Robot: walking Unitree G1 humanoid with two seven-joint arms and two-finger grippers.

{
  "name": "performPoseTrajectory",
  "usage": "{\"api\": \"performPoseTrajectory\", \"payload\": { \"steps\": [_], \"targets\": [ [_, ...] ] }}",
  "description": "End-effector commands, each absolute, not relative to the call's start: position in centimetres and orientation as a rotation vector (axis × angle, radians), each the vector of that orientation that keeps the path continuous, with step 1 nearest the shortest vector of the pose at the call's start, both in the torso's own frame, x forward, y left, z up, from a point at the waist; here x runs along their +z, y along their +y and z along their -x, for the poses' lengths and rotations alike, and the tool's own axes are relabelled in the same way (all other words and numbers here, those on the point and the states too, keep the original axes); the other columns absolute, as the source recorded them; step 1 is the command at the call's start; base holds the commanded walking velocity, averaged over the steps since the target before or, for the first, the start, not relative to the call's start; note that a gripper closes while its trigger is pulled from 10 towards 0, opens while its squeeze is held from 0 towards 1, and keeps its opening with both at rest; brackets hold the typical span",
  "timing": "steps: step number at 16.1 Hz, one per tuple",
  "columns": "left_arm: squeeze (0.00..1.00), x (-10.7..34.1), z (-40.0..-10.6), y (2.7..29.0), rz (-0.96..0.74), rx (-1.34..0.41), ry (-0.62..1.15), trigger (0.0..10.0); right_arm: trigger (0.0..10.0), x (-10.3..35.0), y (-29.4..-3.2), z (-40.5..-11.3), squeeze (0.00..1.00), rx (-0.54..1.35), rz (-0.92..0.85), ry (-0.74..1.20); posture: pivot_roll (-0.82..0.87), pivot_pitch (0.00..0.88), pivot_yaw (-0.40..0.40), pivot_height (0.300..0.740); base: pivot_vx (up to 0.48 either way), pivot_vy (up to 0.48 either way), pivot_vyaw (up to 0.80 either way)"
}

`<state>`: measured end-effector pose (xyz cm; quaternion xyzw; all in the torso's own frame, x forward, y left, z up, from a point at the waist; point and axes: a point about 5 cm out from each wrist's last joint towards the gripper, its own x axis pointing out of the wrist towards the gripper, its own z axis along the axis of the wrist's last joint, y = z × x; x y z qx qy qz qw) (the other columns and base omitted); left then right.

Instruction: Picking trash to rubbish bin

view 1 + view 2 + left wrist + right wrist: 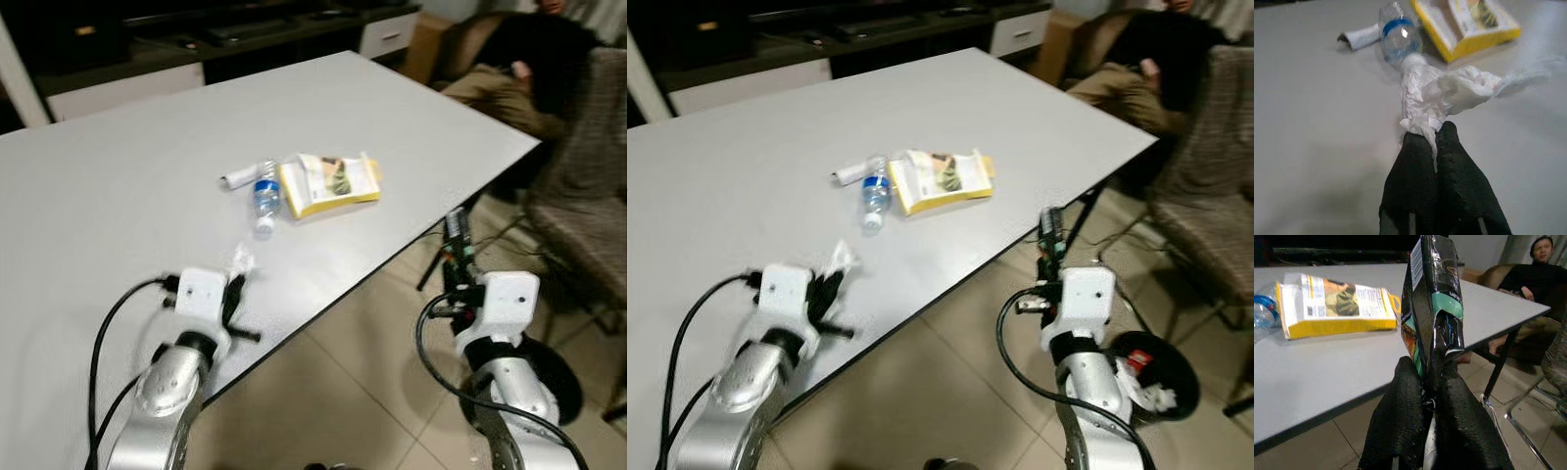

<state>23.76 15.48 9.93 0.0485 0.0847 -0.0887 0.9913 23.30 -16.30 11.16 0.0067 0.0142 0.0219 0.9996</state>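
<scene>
Low on the left of the head view, my left gripper (235,284) is clenched on a crumpled white tissue (1437,95), which sticks up from the fingertips just above the near edge of the white table (127,157). Ahead of it, toward the middle of the frame, 3 more pieces of trash lie close together: a small rolled white scrap (235,179), a clear plastic bottle (265,199) with a blue label, and a yellow box (329,183). The bottle's long axis runs roughly toward me, its cap end nearest my left gripper, so that arm is the nearer one for whatever I pick next; the box lies across, just right of the bottle and touching or nearly touching it. On the right, my right gripper (457,257) hangs off the table's edge over the tiled floor (343,392), pinching a dark foil wrapper (1432,308) that stands upright between the fingers. With both grippers full, I judge the next move is to carry these 2 pieces to a bin, and I cannot tell where it stands. In the upper right, a person (524,69) sits beyond the table, beside a grey chair (588,166); a dark cabinet (196,29) runs along the top.
</scene>
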Motion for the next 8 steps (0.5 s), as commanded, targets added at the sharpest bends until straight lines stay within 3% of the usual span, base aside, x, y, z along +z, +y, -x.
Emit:
{"api": "performPoseTrajectory", "payload": {
  "steps": [1, 5, 8],
  "targets": [
    [0.0, 10.2, -23.6, 15.6, -0.107, -0.149, 0.15, 10.0, 10.0, 10.7, -16.6, -23.1, 0.0, 0.027, -0.006, 0.051, 0.02, 0.0, -0.087, 0.74, 0.0, 0.0, -0.8],
    [0.0, 10.5, -23.8, 15.5, -0.031, -0.023, 0.04, 10.0, 10.0, 10.2, -16.0, -22.8, 0.0, 0.075, -0.001, 0.065, 0.03, 0.0, -0.087, 0.74, 0.0, 0.0, -0.8],
    [0.0, 10.5, -24.2, 15.4, -0.166, -0.046, 0.029, 10.0, 10.0, 9.6, -16.1, -23.2, 0.0, 0.048, -0.04, 0.112, 0.03, 0.0, -0.081, 0.74, 0.0, 0.0, -0.8]
  ]
}}
